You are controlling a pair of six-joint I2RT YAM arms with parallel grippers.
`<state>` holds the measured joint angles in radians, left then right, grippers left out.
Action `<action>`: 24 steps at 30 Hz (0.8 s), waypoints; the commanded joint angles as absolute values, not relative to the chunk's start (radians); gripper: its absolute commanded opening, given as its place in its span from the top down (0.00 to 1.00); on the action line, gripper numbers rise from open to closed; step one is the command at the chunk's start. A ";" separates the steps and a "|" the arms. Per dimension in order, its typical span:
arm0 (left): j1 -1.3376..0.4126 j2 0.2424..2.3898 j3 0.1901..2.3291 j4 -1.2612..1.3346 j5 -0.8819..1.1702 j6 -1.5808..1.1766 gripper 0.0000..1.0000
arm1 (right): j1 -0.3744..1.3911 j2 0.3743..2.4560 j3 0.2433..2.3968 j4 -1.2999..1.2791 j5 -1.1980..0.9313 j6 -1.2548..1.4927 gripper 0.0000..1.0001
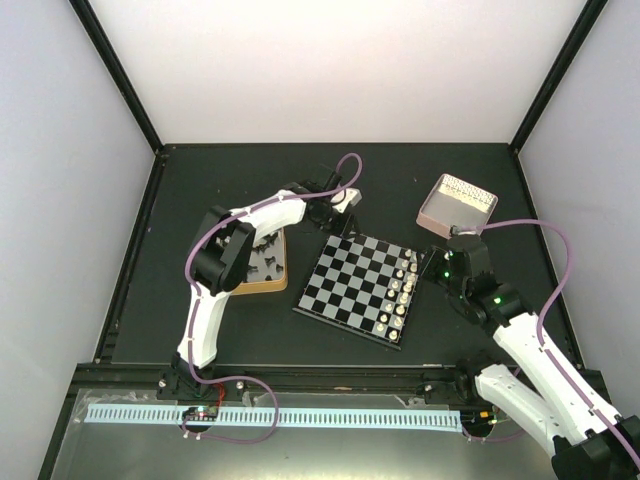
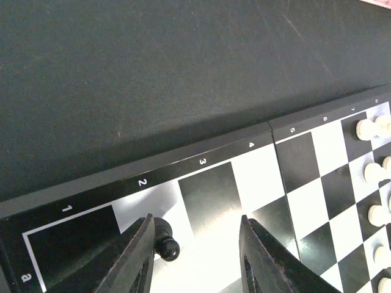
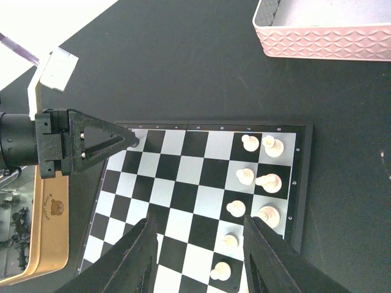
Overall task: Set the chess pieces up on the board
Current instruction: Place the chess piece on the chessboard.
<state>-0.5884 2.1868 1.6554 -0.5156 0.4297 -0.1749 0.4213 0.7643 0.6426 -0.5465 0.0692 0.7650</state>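
The board (image 1: 350, 285) lies mid-table, turned diagonally. My left gripper (image 1: 332, 222) hovers over its far corner. In the left wrist view its jaws (image 2: 195, 244) stand open, and a black pawn (image 2: 166, 244) stands on a pale square by the "2" mark, right against the left finger (image 2: 137, 256). More black chess pieces lie in the gold-rimmed tin (image 1: 268, 262). My right gripper (image 1: 425, 262) is open and empty above the board (image 3: 189, 183), near the white pieces (image 3: 259, 183) lined up along the right side.
A pink box (image 1: 457, 203) sits beyond the board's right corner, at the top in the right wrist view (image 3: 324, 30). The tin (image 3: 43, 238) sits just left of the board. Dark table mat surrounds everything, with white walls beyond.
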 commanded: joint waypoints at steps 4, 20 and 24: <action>-0.584 2.221 1.704 -0.568 0.477 -0.156 0.63 | 0.422 0.755 0.634 -0.543 0.079 0.772 0.59; -0.545 1.843 1.492 -0.551 0.034 -0.289 0.53 | 0.422 0.815 0.648 -0.515 0.009 0.719 0.57; -0.490 1.663 1.267 -0.523 -0.164 -0.413 0.54 | 0.422 0.861 0.652 -0.497 -0.023 0.706 0.57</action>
